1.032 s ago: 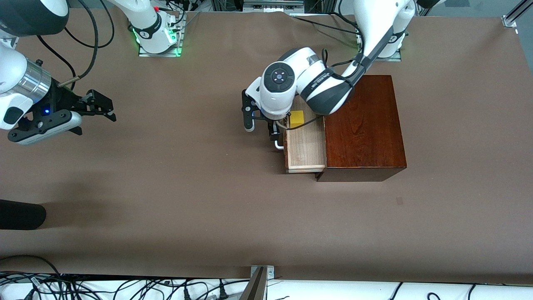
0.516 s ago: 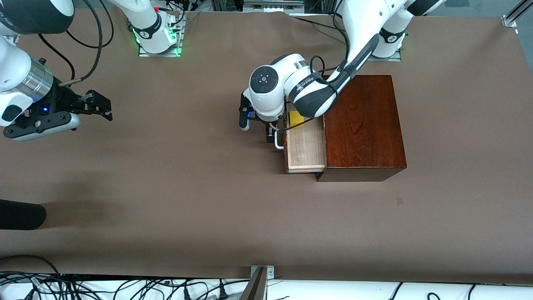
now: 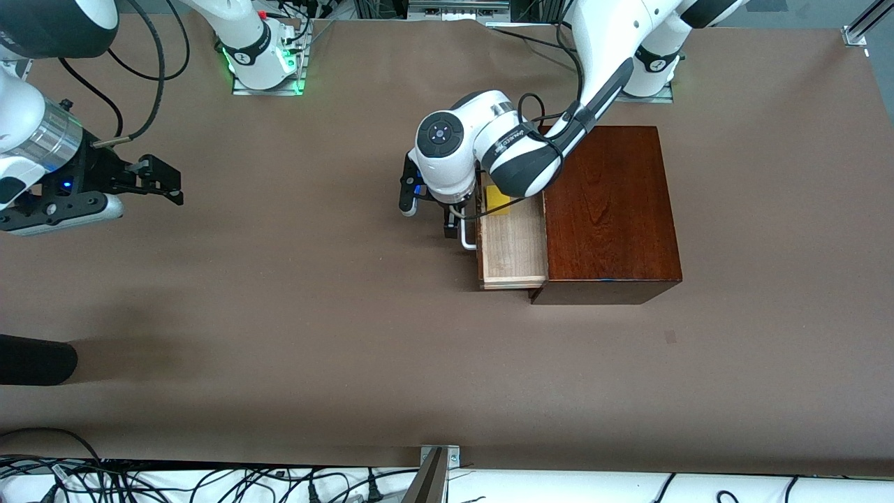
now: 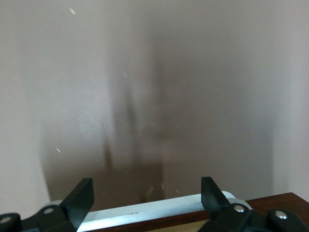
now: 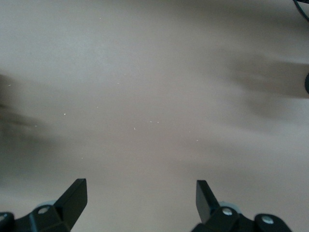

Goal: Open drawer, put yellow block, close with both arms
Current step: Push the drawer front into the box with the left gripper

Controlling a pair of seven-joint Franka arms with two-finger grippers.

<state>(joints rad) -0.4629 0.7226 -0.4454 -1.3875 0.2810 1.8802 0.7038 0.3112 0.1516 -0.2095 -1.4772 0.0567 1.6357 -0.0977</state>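
Note:
The drawer [image 3: 515, 244] stands pulled out of the mahogany box [image 3: 611, 209] toward the right arm's end of the table. The yellow block [image 3: 497, 200] lies in its pale tray at the end farther from the camera, partly covered by the left arm and its cable. My left gripper [image 3: 455, 227] is down at the drawer's front. In the left wrist view it [image 4: 145, 191] is open, with the white handle [image 4: 145, 210] running between its black fingertips [image 4: 79, 195]. My right gripper [image 3: 159, 180] [image 5: 140, 193] hangs open over bare table at the right arm's end, holding nothing.
A black rounded object [image 3: 35, 360] juts in at the right arm's end, nearer the camera. Cables [image 3: 209, 482] run along the table's front edge. The arm bases [image 3: 265, 66] stand along the edge farthest from the camera. Brown tabletop [image 3: 314, 314] surrounds the box.
The left wrist has turned and settled closer over the drawer's handle. The right gripper has drifted a little outward toward its end of the table. The drawer and block have not moved.

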